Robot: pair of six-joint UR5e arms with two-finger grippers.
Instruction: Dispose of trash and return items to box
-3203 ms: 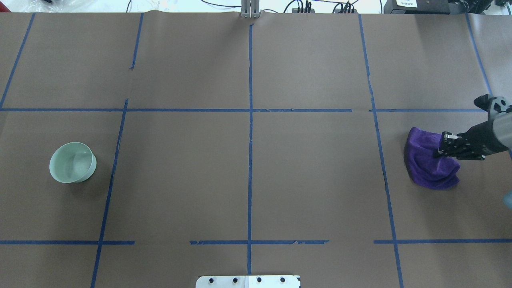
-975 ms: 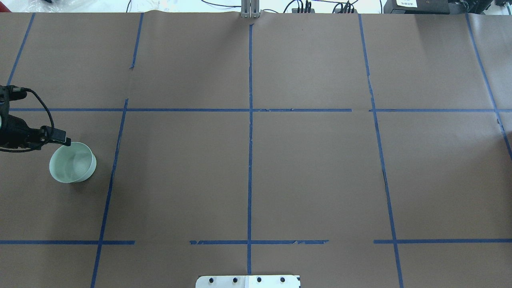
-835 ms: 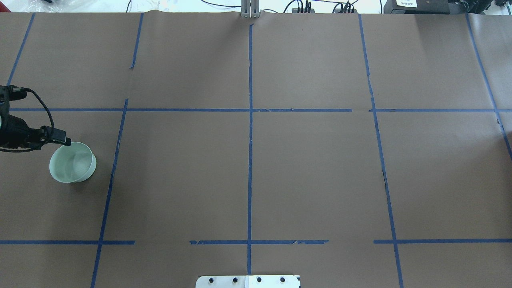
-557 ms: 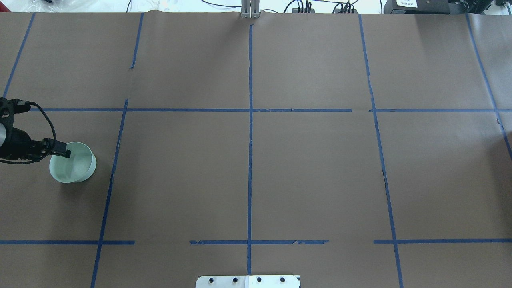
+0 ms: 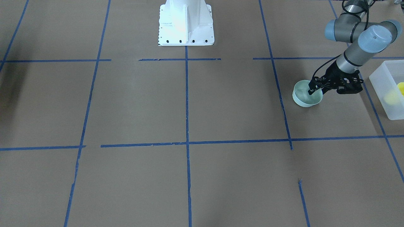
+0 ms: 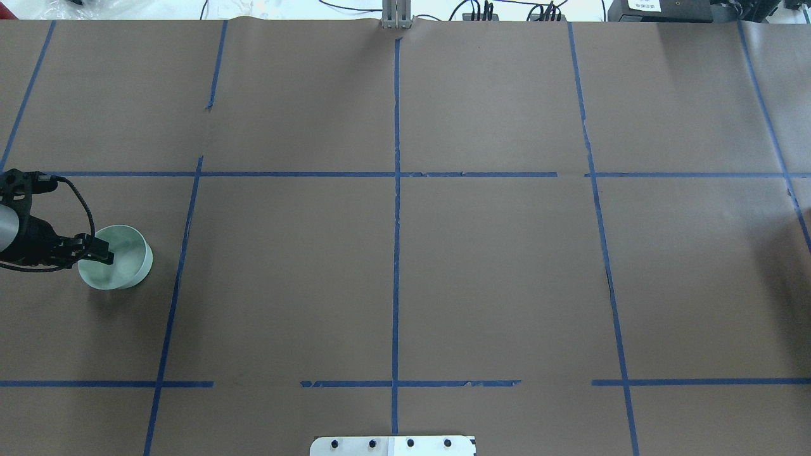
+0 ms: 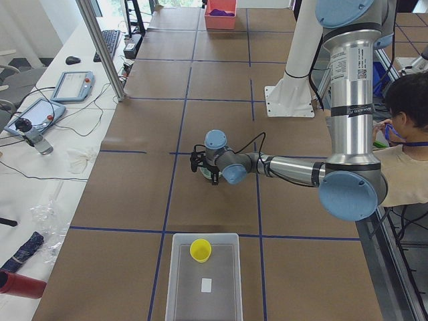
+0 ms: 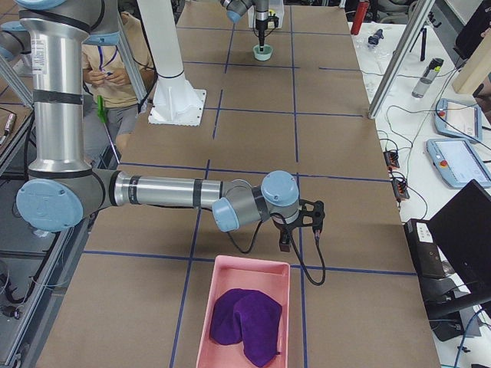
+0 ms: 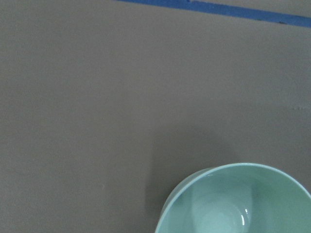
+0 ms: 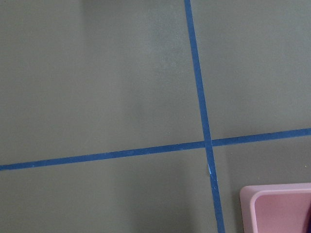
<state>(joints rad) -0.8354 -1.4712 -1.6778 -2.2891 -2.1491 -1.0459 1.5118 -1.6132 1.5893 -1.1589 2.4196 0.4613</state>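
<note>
Brown paper crossed by blue tape lines is covering the table (image 5: 142,101), and one white robot base (image 5: 186,22) is standing at its edge, the landmark for all that follows. Out to the base's left, the left gripper (image 5: 317,91) is reaching down over one pale green bowl (image 5: 304,101). Its jaws are standing apart: one finger (image 5: 311,90) is dipping inside the bowl and the other is hanging outside the wall. They are not clamping the rim. The bowl is sitting upright on the paper. Farther out on that same side of the base, one translucent white box (image 7: 227,301) is lying at the table's end. One yellow cup (image 7: 200,250) is standing upright inside it, mouth up, apart from the walls.

On the base's opposite side, the right gripper (image 8: 295,230) is hovering just beside the near end of one pink tray (image 8: 245,268). Its jaws are parted. One purple cloth (image 8: 244,322) is lying bunched inside that tray. One person (image 7: 408,154) is standing behind the base, off the table.
</note>
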